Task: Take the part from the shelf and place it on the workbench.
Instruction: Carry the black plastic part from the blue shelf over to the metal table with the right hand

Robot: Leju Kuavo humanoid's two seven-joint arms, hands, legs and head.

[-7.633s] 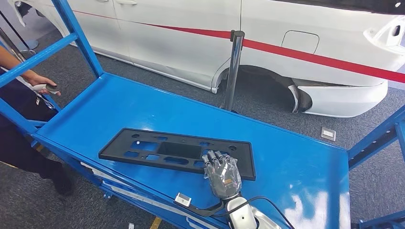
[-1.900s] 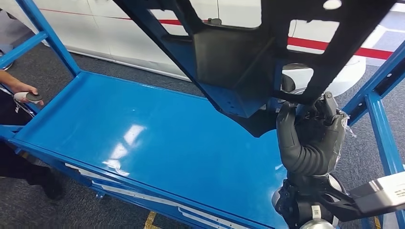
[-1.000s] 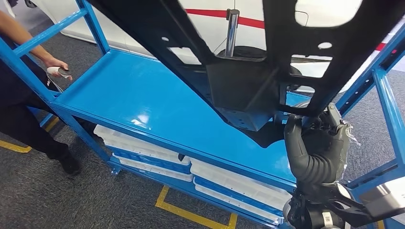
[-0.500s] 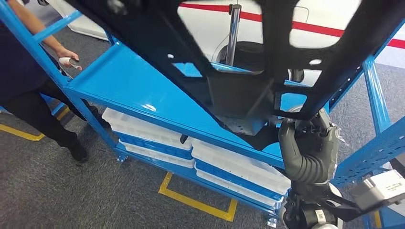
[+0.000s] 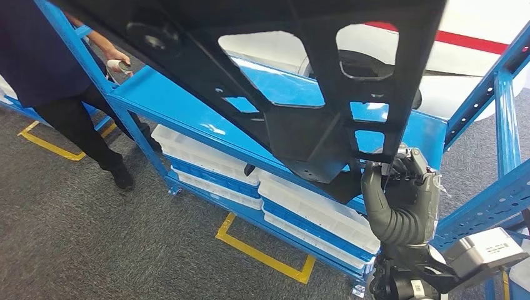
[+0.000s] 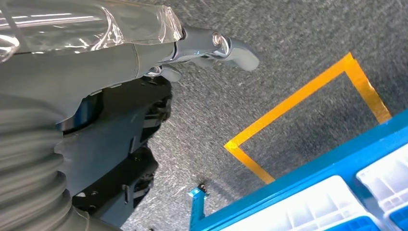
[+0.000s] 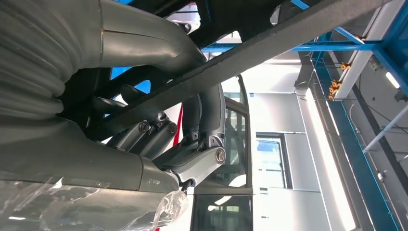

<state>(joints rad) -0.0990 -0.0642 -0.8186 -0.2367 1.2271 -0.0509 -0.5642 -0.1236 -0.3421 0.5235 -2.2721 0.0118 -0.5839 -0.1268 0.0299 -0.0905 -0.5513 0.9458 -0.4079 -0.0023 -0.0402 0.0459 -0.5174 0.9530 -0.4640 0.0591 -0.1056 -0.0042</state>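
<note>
Right robot hand (image 5: 403, 200) grips black part (image 5: 275, 69) — top edge cut off.

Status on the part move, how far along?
Done: the part is off the blue shelf. In hand: the right robot hand grips its lower edge, holding it up in front of the head camera. Left: place it on the workbench, not in these views.

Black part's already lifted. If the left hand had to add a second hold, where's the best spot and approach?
Probably the long outer rail of the black part, left of the right hand, which grips its lower edge. Come from below: the panel is tilted overhead, and the rail bordering the cutouts is narrow enough for fingers to wrap. The left hand hangs empty.
</note>
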